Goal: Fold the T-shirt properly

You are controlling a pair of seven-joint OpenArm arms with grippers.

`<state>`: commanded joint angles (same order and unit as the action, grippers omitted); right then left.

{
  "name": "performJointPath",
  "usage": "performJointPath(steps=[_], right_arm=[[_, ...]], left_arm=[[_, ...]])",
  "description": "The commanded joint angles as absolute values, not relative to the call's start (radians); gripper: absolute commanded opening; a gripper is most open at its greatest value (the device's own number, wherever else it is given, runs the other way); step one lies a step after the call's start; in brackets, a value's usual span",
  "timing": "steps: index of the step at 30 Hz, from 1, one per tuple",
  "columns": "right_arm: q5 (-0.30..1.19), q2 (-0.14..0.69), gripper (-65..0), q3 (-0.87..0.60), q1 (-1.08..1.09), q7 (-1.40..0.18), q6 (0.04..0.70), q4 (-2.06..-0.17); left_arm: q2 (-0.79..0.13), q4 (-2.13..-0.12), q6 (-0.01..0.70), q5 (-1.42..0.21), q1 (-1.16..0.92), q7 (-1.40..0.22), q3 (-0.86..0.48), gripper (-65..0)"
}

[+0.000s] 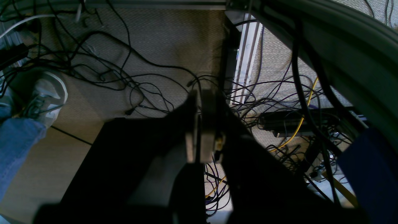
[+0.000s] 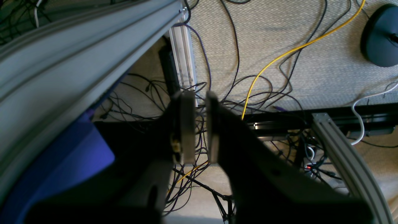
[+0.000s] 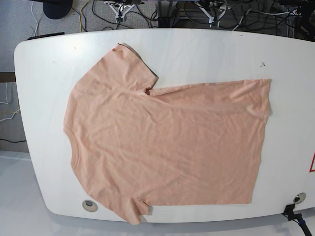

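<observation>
The peach-pink T-shirt (image 3: 167, 142) lies spread flat on the white table (image 3: 206, 49), neck to the left, hem to the right, one sleeve at the far left and one at the near edge. No smiley print shows. My left gripper (image 1: 199, 93) is shut and empty, hanging beyond the table over the carpet. My right gripper (image 2: 200, 93) is also empty over the floor, its jaws only a narrow slit apart. In the base view both sit past the table's far edge, the right gripper (image 3: 120, 7) and the left gripper (image 3: 212, 9), well away from the shirt.
Tangled cables (image 1: 130, 81) and aluminium frame rails (image 2: 339, 155) cover the carpet below the grippers. A person's shoe (image 1: 46, 96) and jeans leg show at the left. A black round base (image 2: 381, 34) stands on the floor. The table has two small holes (image 3: 89, 205) near its front edge.
</observation>
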<state>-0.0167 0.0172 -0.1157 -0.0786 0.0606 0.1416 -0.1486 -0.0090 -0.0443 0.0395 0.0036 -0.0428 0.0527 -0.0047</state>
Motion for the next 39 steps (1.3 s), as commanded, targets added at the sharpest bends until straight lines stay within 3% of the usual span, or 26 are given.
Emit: performJointPath(steps=[39], right_arm=[[-0.016,0.027,-59.5,-0.118,-0.071,0.057,0.142,-0.147]], left_arm=[[-0.021,-0.048,0.052,-0.008,-0.049,0.061,0.001,-65.0]])
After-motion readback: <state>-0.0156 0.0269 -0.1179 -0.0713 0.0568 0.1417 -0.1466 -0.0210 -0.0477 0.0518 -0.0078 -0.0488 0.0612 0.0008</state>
